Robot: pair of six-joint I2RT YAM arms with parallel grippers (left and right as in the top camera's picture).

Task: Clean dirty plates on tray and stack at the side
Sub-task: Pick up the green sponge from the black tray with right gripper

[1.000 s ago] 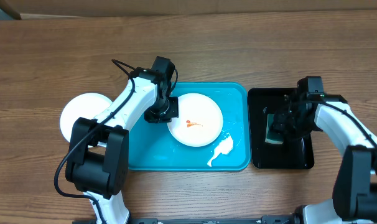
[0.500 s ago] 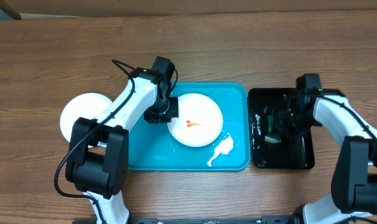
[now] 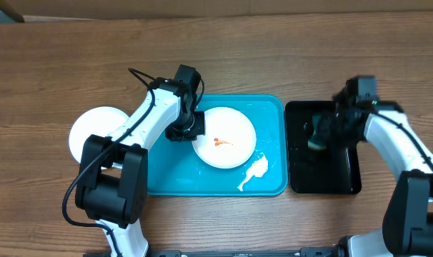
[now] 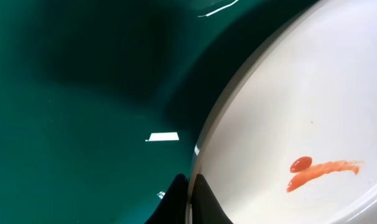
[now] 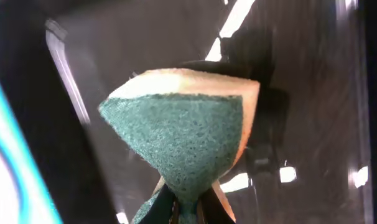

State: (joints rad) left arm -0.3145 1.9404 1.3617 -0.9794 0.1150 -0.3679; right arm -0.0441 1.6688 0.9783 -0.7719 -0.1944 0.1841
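Wood-grain worktop (image 3: 59, 64) fills the overhead view, and the turquoise tray (image 3: 173, 178) lies at its middle as the washing station. Just right of the tray sits a smaller black tray (image 3: 345, 178), glossy and probably wet, which looks like the sponge's resting place.

Left of the tray, off its rim, is a round white plate (image 3: 88, 132), half hidden by the left arm. This is likely the stacking spot, but I cannot tell whether it is one plate or several.

On the tray's right half lies the dirty plate (image 3: 234, 128). The left tool (image 3: 184, 130) is at the plate's left edge. In the wrist view its fingertips (image 4: 175, 200) straddle the rim and are closed on it, presumably to pin the plate so that scrubbing cannot slide it.

The right tool (image 5: 185, 211) is clamped on a green-faced sponge (image 5: 182, 143), pinching it into a waist, and holds it above the black tray with the scouring side facing the camera.

Below the plate, near the tray's lower right corner, lies a white blob (image 3: 256, 171), maybe foam. Smallest is the orange-red sauce smear (image 4: 319, 171) at the plate's centre, not yet wiped.
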